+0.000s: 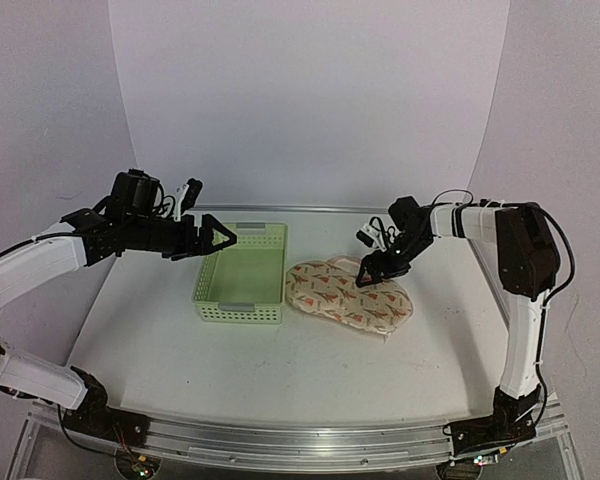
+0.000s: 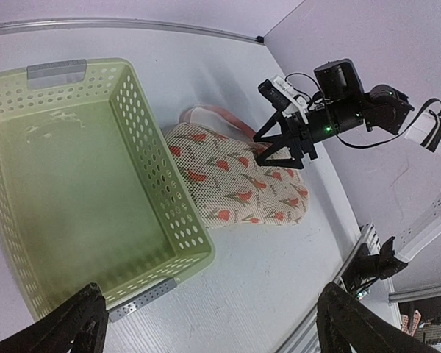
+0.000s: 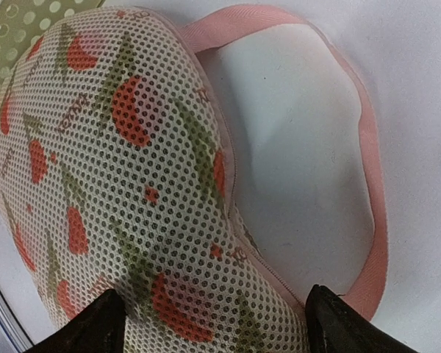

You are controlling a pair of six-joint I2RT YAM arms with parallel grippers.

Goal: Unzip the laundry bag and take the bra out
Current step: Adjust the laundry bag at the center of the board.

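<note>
The laundry bag (image 1: pixel 345 297) lies shut on the table, right of the basket. It is cream mesh with orange-red and green motifs and has a pale pink loop (image 3: pixel 370 193) at its far end. It also shows in the left wrist view (image 2: pixel 235 184) and the right wrist view (image 3: pixel 125 169). My right gripper (image 1: pixel 371 274) is open, low over the bag's far rim, with its fingertips (image 3: pixel 95 327) straddling the zipper seam (image 3: pixel 259 246). My left gripper (image 1: pixel 218 240) is open and empty, raised over the basket. The bra is hidden.
A light green lattice basket (image 1: pixel 208 290) stands empty left of the bag, its wall touching the bag's left end (image 2: pixel 178 193). The table's right metal rail (image 1: pixel 490 285) runs near the right arm. White walls close the back and sides.
</note>
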